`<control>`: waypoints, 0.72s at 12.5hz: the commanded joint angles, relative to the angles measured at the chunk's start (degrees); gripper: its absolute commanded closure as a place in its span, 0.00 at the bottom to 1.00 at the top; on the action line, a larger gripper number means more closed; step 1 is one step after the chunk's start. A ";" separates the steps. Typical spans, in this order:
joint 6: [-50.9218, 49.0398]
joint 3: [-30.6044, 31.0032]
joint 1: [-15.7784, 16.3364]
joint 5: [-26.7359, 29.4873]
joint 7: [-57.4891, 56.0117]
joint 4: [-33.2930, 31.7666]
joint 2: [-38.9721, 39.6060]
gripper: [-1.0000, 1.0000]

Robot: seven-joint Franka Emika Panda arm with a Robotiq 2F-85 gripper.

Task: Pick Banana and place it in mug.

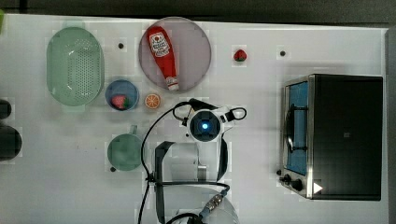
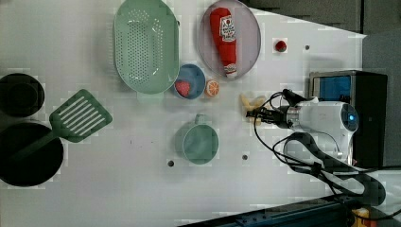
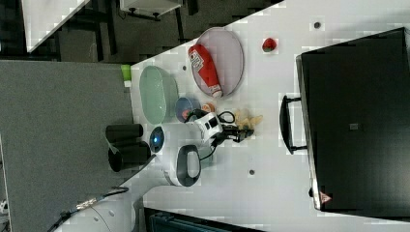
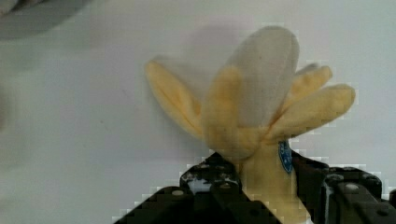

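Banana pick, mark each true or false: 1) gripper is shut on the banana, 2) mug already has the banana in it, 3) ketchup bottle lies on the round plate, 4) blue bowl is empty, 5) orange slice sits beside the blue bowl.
1) True: the gripper is shut on the banana.
2) False: the mug holds no banana.
3) True: the ketchup bottle lies on the plate.
4) False: the blue bowl holds a red strawberry.
5) True: the orange slice sits beside it.
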 commanded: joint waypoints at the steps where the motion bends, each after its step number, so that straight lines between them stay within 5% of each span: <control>1: -7.22 0.44 -1.65 0.43 -0.63 1.25 -8.87 0.64; 9: -46.98 1.27 -1.67 0.46 0.56 16.24 -27.08 0.64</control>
